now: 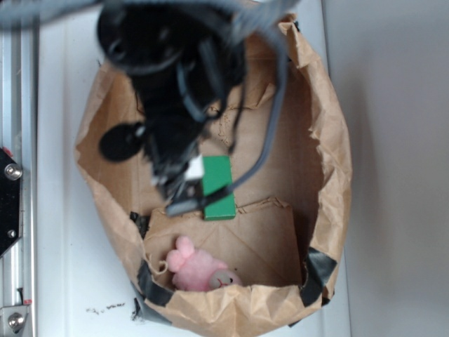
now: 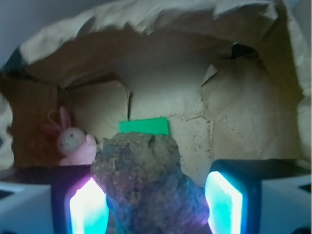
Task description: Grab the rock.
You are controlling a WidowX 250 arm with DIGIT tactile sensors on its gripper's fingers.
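Observation:
The rock (image 2: pixel 146 180), a lumpy brown-grey stone, fills the space between my fingers in the wrist view. Its left side lies against the left pad (image 2: pixel 87 207) and its lower right side reaches the right pad (image 2: pixel 225 200). My gripper (image 2: pixel 156 195) is shut on it. In the exterior view the black arm and gripper (image 1: pixel 184 193) reach down into the paper bag, and the rock is hidden beneath them.
The brown paper bag (image 1: pixel 330 154) has crumpled walls all round. A flat green block (image 1: pixel 219 186) lies on its floor just beyond the gripper. A pink plush rabbit (image 1: pixel 200 268) sits in the near corner, at left (image 2: pixel 73 144) in the wrist view.

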